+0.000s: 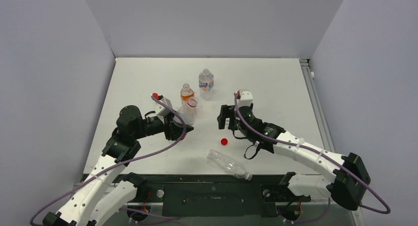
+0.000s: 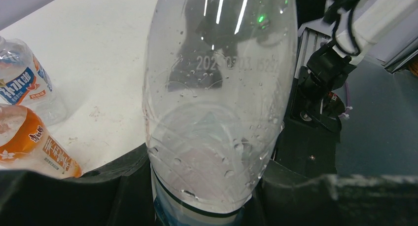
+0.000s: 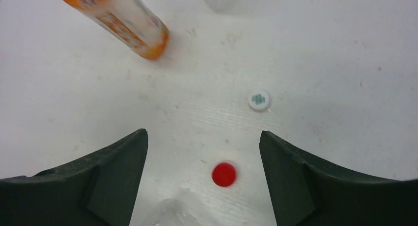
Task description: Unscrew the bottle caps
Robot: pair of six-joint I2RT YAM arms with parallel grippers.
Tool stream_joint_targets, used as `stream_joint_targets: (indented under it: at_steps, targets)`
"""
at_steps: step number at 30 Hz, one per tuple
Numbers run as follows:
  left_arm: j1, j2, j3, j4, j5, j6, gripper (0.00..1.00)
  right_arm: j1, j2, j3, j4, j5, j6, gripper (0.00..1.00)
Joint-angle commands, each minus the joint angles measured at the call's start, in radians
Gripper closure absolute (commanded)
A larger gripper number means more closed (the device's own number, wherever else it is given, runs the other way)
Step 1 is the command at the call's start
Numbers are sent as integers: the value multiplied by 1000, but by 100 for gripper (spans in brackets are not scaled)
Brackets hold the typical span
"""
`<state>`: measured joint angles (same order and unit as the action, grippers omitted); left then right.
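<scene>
My left gripper (image 1: 176, 128) is shut on the lower body of a clear bottle (image 1: 188, 113) held upright above the table; it fills the left wrist view (image 2: 219, 88) between my fingers (image 2: 74, 191). Its neck (image 1: 192, 102) shows a reddish ring and looks open. A red cap (image 1: 224, 141) lies loose on the table, and shows below my open, empty right gripper (image 3: 203, 137) in the right wrist view (image 3: 224, 174). A whitish cap (image 3: 259, 100) lies loose beyond it. The orange bottle (image 1: 186, 94) and the labelled clear bottle (image 1: 206, 81) carry no caps.
A clear bottle (image 1: 227, 164) lies on its side near the table's front edge, neck to the right. The orange bottle (image 2: 37, 149) and labelled bottle (image 2: 24, 88) stand close behind the held one. The right arm (image 2: 340, 63) is just to its right.
</scene>
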<state>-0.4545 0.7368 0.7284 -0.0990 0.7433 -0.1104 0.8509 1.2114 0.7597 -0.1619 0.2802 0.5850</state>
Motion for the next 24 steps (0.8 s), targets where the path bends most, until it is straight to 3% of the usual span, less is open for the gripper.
stream_joint_targets:
  at_steps: [1, 9, 19, 21, 24]
  targets:
    - [5, 18, 15, 77, -4, -2, 84, 12, -117, 218, -77, -80, -87, 21]
    - [2, 46, 8, 135, 20, -19, 84, 80, -91, 525, -45, -313, -106, 19]
    - [0, 36, 12, 123, 31, -18, 84, 167, 31, 625, 59, -431, -72, 19]
    - [0, 35, 12, 121, 32, -18, 84, 183, 46, 633, 50, -423, -77, 25]
    - [0, 35, 14, 119, 35, -20, 84, 189, 58, 640, 29, -395, -87, 44]
